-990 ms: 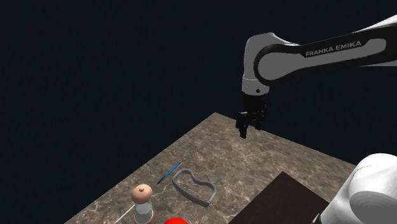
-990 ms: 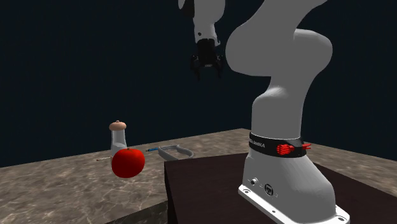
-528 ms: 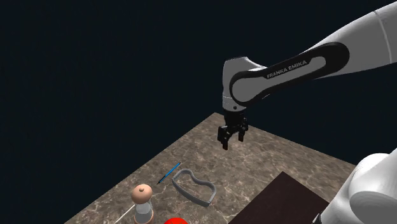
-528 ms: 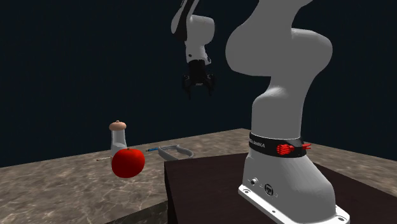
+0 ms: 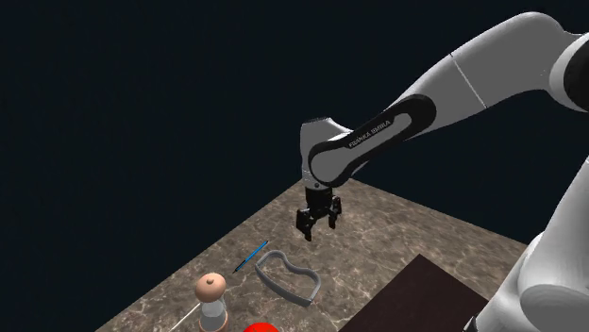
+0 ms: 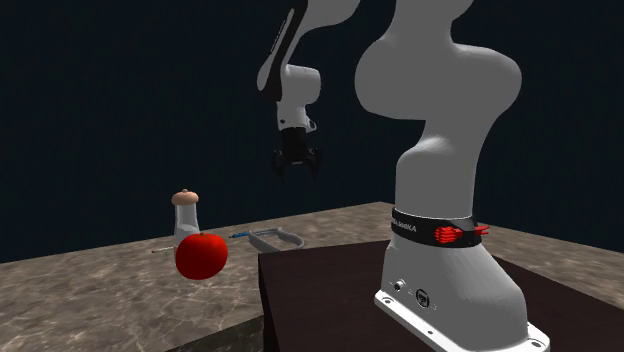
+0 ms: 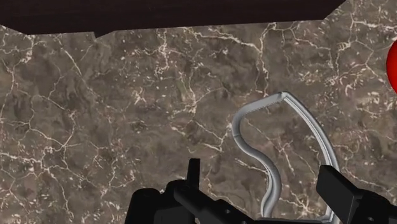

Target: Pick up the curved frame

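Up above the brown marble table [image 5: 406,236] hangs the black gripper [image 5: 317,229]; its two fingers stand wide apart and they grip nothing; down on the table lies the grey curved frame [image 5: 283,288], flat on its side, and the gripper does not touch it; a thin blue pen [image 5: 251,256] lies just beside the frame; a white shaker with a tan top [image 5: 211,300] stands near the pen; a round red thing [image 6: 202,255] sits close to the shaker; seen from the wrist, the frame lies on the marble below the open fingers.
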Controlling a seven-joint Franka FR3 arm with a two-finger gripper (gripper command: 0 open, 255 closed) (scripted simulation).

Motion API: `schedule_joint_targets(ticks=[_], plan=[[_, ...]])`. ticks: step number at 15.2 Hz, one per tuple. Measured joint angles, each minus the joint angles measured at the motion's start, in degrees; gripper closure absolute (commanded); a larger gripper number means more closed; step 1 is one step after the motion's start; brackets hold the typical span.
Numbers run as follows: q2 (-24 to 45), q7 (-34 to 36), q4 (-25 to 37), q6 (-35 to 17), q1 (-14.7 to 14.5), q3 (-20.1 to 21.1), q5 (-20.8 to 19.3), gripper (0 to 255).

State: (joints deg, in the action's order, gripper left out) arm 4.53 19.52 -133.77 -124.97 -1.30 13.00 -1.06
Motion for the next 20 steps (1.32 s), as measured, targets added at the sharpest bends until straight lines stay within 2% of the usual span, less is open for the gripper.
schedule_joint_targets(ticks=[4, 11, 13, 20], plan=[[9.38, 3.20, 4.80, -3.46, -1.10, 0.05, -1.86, 0], [25.82, 7.45, 16.40, -6.56, -3.93, -1.13, -4.57, 0], [28.49, 7.94, 18.58, -6.80, -4.44, -1.42, -4.90, 0], [33.59, 8.61, 20.29, -10.09, -5.23, -2.22, -5.84, 0]])
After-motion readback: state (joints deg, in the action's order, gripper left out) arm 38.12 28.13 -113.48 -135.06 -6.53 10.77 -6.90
